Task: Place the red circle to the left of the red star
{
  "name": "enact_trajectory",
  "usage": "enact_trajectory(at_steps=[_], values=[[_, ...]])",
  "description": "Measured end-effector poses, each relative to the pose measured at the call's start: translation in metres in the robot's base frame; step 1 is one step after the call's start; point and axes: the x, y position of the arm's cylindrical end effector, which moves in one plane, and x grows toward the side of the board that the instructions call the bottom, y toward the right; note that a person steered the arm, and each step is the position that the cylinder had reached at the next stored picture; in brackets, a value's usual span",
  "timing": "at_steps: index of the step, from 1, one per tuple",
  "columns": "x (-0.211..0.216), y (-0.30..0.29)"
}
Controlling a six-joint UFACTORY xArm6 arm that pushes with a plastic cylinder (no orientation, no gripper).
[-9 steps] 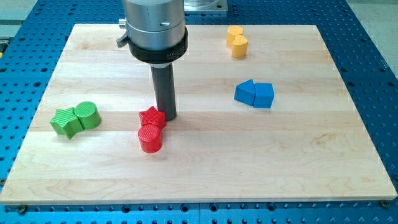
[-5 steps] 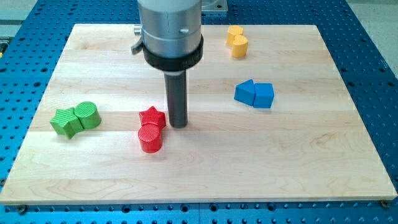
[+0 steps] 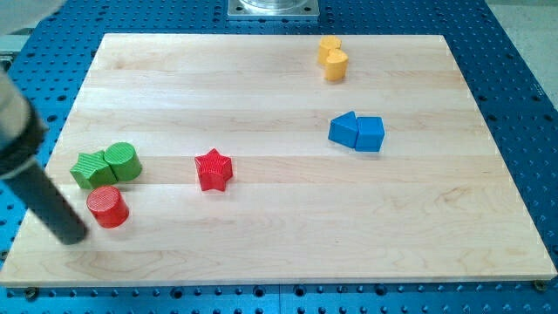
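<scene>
The red circle (image 3: 108, 207) lies low on the board at the view's left, well left of the red star (image 3: 213, 170) and slightly lower. It sits just below the green pair. My tip (image 3: 72, 237) rests on the board just left of and below the red circle, close to it; whether it touches is unclear. The rod leans up toward the view's left edge.
A green star (image 3: 91, 170) and a green cylinder (image 3: 122, 162) touch each other above the red circle. Two blue blocks (image 3: 357, 132) sit at the right of centre. Two yellow blocks (image 3: 332, 58) sit near the top edge. The board's left edge is near my tip.
The red circle has gone from just below the red star to far left near the green blocks. My rod has moved from beside the star to the left edge.
</scene>
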Motion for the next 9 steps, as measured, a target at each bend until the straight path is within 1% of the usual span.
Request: enact_trajectory(at_steps=[1, 3, 4, 5, 7, 8, 9], values=[[-0.005, 0.05], [-0.001, -0.058], [-0.023, 0.003], [-0.032, 0.033], [-0.055, 0.022], [-0.056, 0.049], [-0.055, 0.058]])
